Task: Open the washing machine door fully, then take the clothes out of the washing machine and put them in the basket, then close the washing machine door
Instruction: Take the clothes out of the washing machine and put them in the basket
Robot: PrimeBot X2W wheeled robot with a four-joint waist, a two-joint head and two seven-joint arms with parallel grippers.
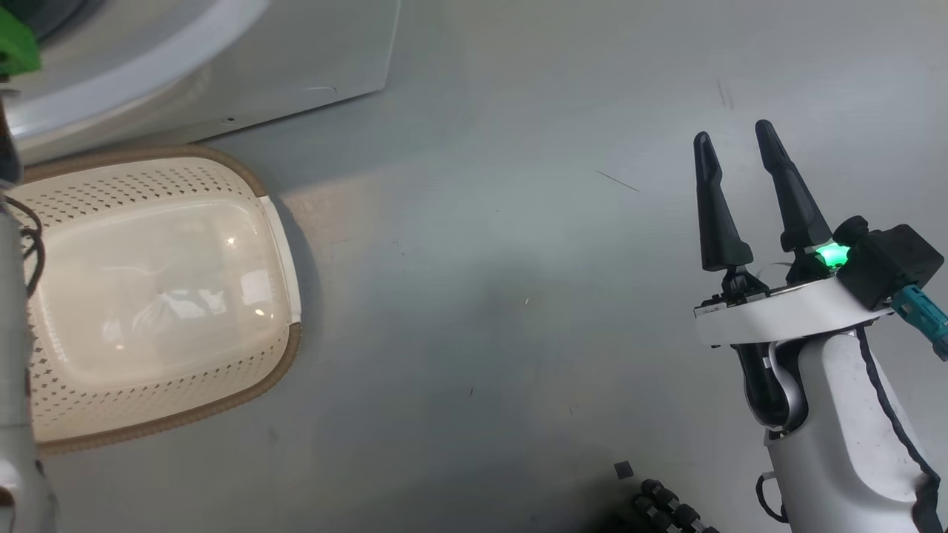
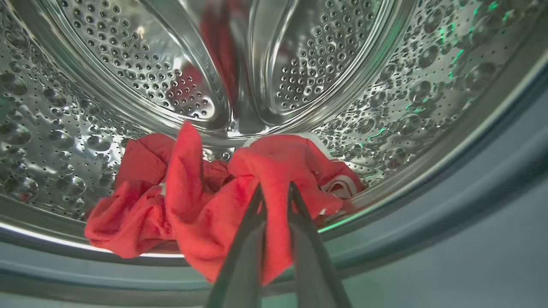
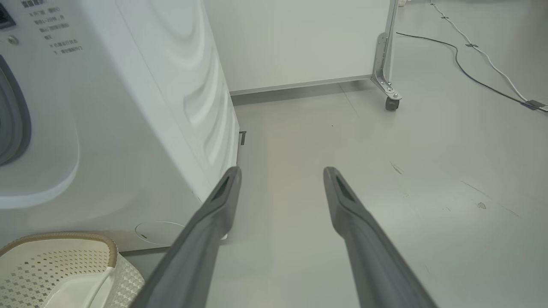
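Left wrist view: left jaws pinch one clothes (image 2: pixel 188 201) bundle; head view: right jaws gape; one basket (image 1: pixel 148 185).

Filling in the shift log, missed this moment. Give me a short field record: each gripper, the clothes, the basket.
left gripper: shut on a fold of the clothes, inside the drum
right gripper: open, holding nothing, over the floor
clothes: red heap low in the drum
basket: on the floor beside the washing machine, no clothes visible inside
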